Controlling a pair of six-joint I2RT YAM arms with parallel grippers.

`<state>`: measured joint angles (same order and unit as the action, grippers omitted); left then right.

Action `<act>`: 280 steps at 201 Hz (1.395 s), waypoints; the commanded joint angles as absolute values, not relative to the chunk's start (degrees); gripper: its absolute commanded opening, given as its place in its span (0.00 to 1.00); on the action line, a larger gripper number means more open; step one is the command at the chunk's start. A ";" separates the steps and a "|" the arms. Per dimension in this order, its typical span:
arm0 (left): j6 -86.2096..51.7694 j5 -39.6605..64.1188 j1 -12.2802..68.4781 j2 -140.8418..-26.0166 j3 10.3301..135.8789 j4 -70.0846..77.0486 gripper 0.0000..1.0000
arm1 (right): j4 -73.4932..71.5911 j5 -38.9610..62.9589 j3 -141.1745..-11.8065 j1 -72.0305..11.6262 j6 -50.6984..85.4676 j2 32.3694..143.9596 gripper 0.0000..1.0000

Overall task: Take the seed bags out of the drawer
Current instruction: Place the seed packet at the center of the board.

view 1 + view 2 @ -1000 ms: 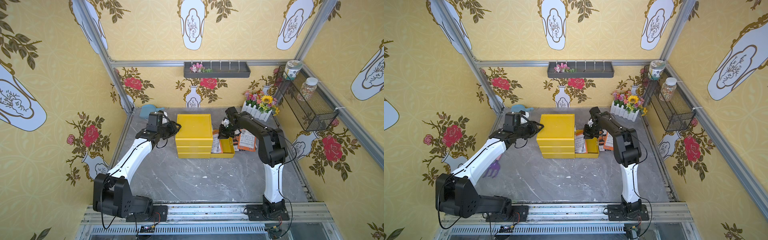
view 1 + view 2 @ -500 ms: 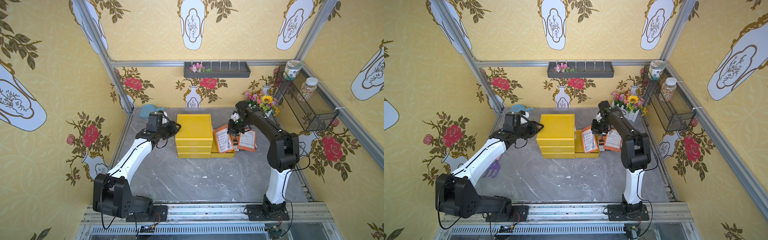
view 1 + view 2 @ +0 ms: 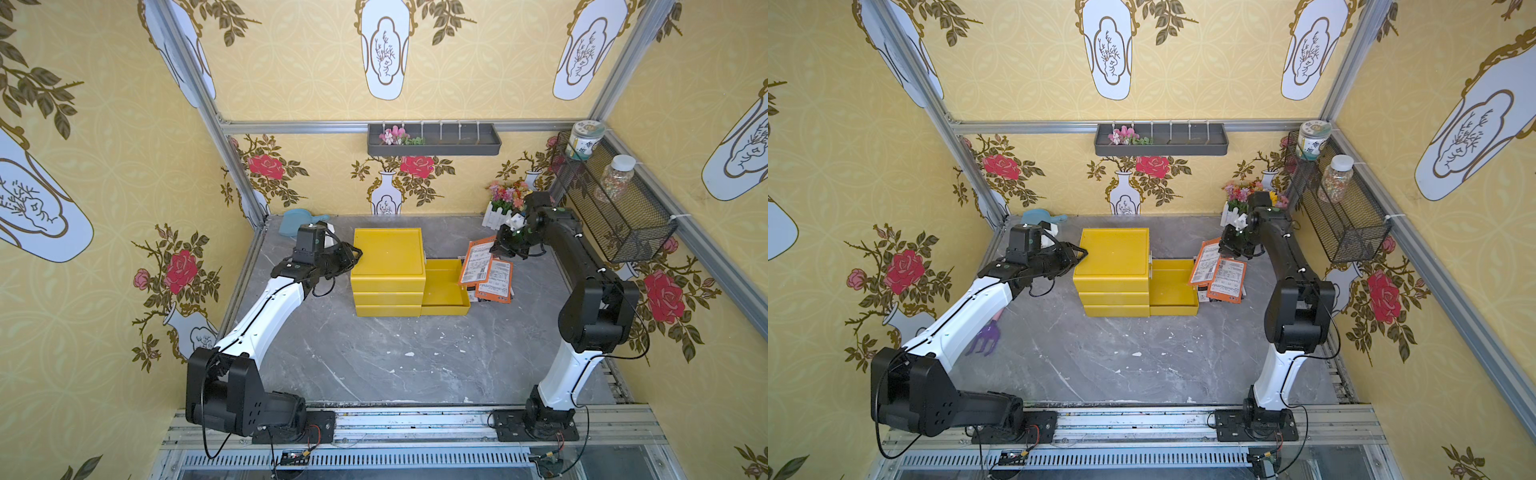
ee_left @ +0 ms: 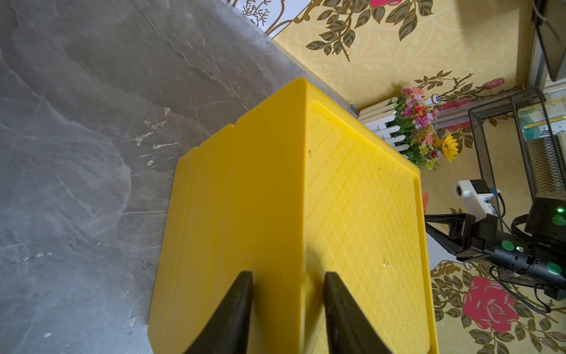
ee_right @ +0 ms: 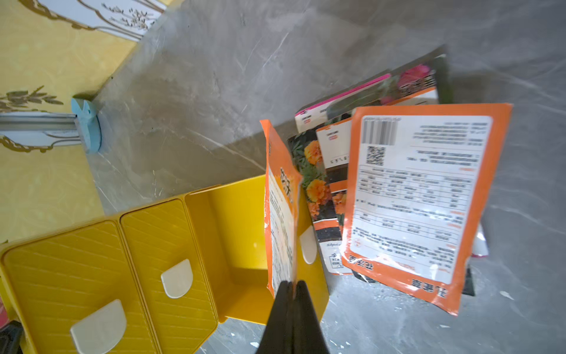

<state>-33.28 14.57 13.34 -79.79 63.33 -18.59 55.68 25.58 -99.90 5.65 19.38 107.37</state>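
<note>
right gripper clamps one seed bag beside the open drawer; left gripper straddles the cabinet edge, jaws apart.

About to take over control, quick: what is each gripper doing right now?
Left gripper: part open, jaws straddling a top edge of the yellow drawer unit.
Right gripper: shut on a seed bag.

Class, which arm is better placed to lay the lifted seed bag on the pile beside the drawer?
Right. The right gripper is shut on the seed bag, beside the pile; the left gripper straddles the cabinet's edge.
</note>
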 commanded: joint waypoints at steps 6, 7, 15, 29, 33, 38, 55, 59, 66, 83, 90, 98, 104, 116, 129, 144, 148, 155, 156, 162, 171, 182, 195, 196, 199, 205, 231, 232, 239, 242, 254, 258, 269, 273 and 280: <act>-32.71 14.94 13.44 -80.55 63.03 -26.78 0.43 | 56.60 25.89 -99.22 10.01 17.56 106.69 0.00; -32.70 14.94 13.44 -80.53 63.02 -26.79 0.43 | 56.60 25.82 -99.18 10.19 17.57 106.69 0.00; -32.70 14.96 13.45 -80.62 63.27 -26.81 0.43 | 56.54 25.69 -98.97 11.43 17.24 107.05 0.00; -32.54 15.04 13.44 -80.84 63.61 -26.83 0.43 | 57.10 25.28 -98.97 13.10 16.21 108.55 0.00; -32.52 15.10 13.45 -80.87 63.71 -26.87 0.43 | 57.25 24.99 -98.96 13.37 15.88 109.17 0.00; -32.52 15.16 13.46 -81.01 63.79 -26.84 0.42 | 57.51 24.75 -99.05 13.57 15.61 109.80 0.00; -32.39 15.20 13.41 -81.32 64.16 -26.91 0.43 | 57.83 23.88 -99.27 13.86 14.34 112.38 0.00; -32.37 15.20 13.44 -81.31 64.36 -26.94 0.42 | 58.00 23.50 -99.38 13.94 14.14 112.76 0.00; -32.34 15.21 13.45 -81.46 64.50 -26.91 0.43 | 58.14 22.75 -99.60 13.97 13.66 113.59 0.00; -32.34 15.20 13.45 -81.50 64.65 -26.97 0.42 | 58.36 20.84 -99.83 14.05 12.85 115.04 0.00; -32.34 15.25 13.45 -81.49 64.71 -27.04 0.42 | 58.57 19.66 -100.09 14.14 12.45 115.55 0.00; -32.34 15.21 13.45 -81.44 64.62 -27.03 0.42 | 58.90 18.23 -100.35 14.13 12.22 116.06 0.00; -32.34 15.16 13.45 -81.39 64.63 -27.08 0.43 | 59.04 17.10 -100.37 14.15 12.01 116.40 0.00; -32.34 15.21 13.45 -81.46 64.61 -27.15 0.42 | 59.72 13.60 -100.54 14.06 11.69 117.12 0.07; -32.35 15.21 13.45 -81.48 64.70 -27.13 0.43 | 59.84 10.72 -100.20 14.06 11.60 117.42 0.12; -32.34 15.21 13.45 -81.65 64.78 -27.15 0.42 | 59.71 8.53 -99.68 14.06 11.77 117.12 0.22; -32.34 15.22 13.41 -81.69 64.90 -27.20 0.43 | 59.52 8.32 -99.38 13.99 11.85 117.01 0.24; -32.32 15.21 13.45 -81.67 65.01 -27.19 0.42 | 59.30 8.10 -99.12 13.98 12.00 116.73 0.27; -32.33 15.21 13.45 -81.70 64.98 -27.22 0.42 | 59.27 8.05 -99.09 13.98 12.02 116.64 0.28; -32.27 15.21 13.45 -81.78 65.08 -27.21 0.42 | 59.17 7.60 -98.97 13.91 12.12 116.40 0.31; -32.21 15.23 13.45 -81.89 65.18 -27.30 0.43 | 58.95 6.85 -98.78 13.72 12.22 116.04 0.35; -32.17 15.19 13.44 -81.93 65.30 -27.41 0.43 | 58.89 6.34 -98.56 13.54 12.30 115.47 0.37; -32.08 15.20 13.44 -82.02 65.44 -27.50 0.42 | 58.48 5.69 -98.22 13.12 12.50 114.64 0.39; -32.08 15.16 13.44 -82.01 65.42 -27.46 0.42 | 58.46 5.66 -98.20 13.07 12.58 114.58 0.39; -32.08 15.12 13.45 -82.00 65.46 -27.44 0.42 | 58.38 5.55 -98.01 12.97 12.65 114.31 0.39; -32.10 15.12 13.45 -82.03 65.40 -27.50 0.43 | 58.20 5.48 -97.76 12.71 12.74 113.90 0.40; -32.13 15.20 13.40 -82.10 65.30 -27.47 0.43 | 56.92 7.42 -96.50 10.66 12.92 112.18 0.41; -32.11 15.20 13.43 -82.09 65.30 -27.44 0.43 | 56.89 7.58 -96.46 10.56 12.92 112.12 0.41; -32.16 15.21 13.44 -82.16 65.26 -27.42 0.43 | 56.65 7.99 -96.16 9.73 12.92 111.81 0.42; -32.17 15.21 13.45 -82.12 65.22 -27.42 0.43 | 56.61 8.14 -96.02 9.22 12.99 111.70 0.42; -32.10 15.25 13.45 -82.07 65.18 -27.41 0.43 | 56.43 9.30 -95.68 7.40 13.01 111.53 0.42; -32.13 15.21 13.40 -82.06 65.13 -27.40 0.42 | 56.30 9.54 -95.50 6.74 13.01 111.53 0.42; -32.09 15.25 13.38 -81.99 64.88 -27.39 0.43 | 55.99 10.07 -95.00 4.69 13.16 111.53 0.42; -32.12 15.21 13.44 -81.94 64.86 -27.38 0.42 | 55.94 10.30 -94.84 3.97 13.23 111.62 0.42; -32.16 15.28 13.47 -81.77 64.76 -27.26 0.43 | 55.72 10.68 -94.43 2.80 13.43 111.84 0.42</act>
